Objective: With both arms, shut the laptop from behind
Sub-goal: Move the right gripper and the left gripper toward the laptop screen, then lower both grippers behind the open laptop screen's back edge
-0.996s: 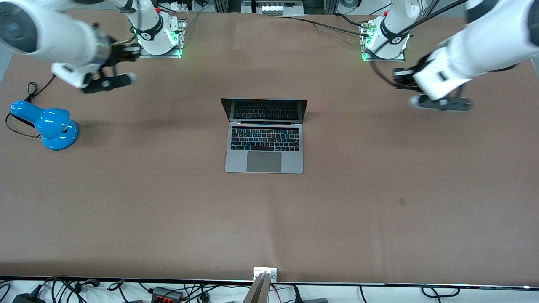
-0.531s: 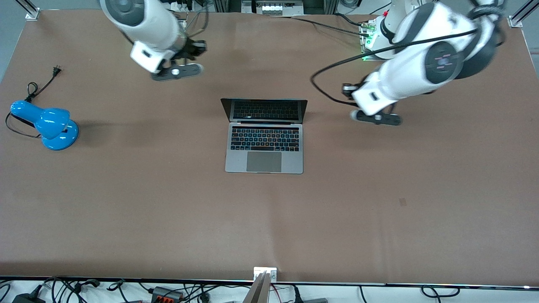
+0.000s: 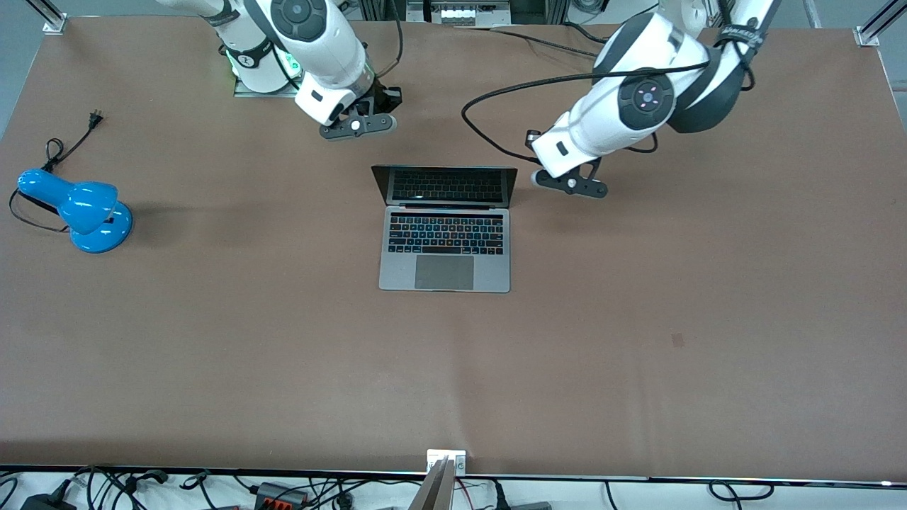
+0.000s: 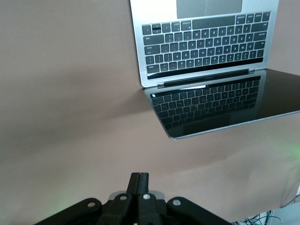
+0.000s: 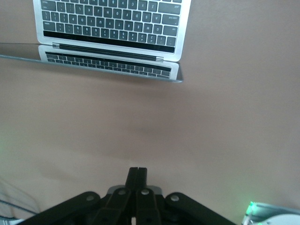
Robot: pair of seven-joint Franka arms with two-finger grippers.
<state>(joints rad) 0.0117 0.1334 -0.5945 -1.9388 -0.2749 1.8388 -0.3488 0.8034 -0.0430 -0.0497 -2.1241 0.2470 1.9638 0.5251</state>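
One blue lamp [image 3: 79, 207] near table [image 3: 283, 354] end

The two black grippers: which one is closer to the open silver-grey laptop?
The left gripper, beside the silver-grey laptop's screen edge; the right gripper is visibly farther away.

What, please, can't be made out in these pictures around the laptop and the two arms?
- Laptop lid's outer face: turned away from the front view.
- Left pincer and right pincer in the front view: partly hidden under their wrists.
- Laptop's trackpad end: cut off in both wrist views.

laptop [image 4: 206, 61] trackpad cut off, lamp [image 3: 78, 205] cord partly hidden
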